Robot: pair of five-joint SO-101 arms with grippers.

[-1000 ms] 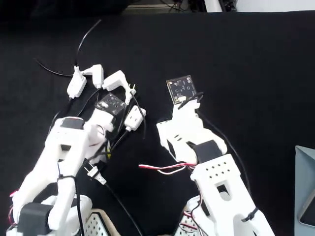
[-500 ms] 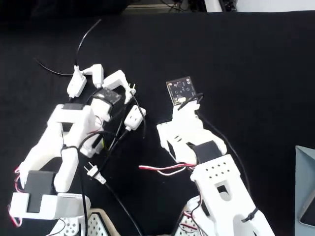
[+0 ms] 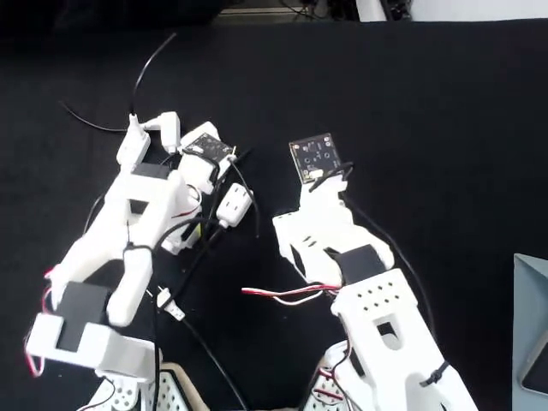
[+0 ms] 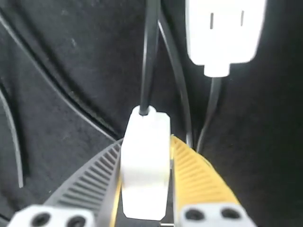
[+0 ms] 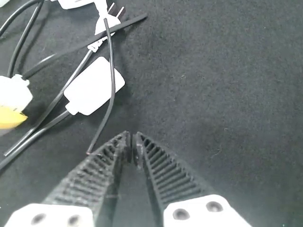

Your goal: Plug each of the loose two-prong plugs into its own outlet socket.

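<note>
Crowding left gripper (image 4: pixel 146 142): cords (image 4: pixel 150 56), outlet socket (image 4: pixel 225 30); another socket clamped.

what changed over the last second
The left arm reached farther out across the table; its jaws are shut on a white outlet socket. The right arm, the other white outlet socket and the loose plug near the bases stayed put.
</note>
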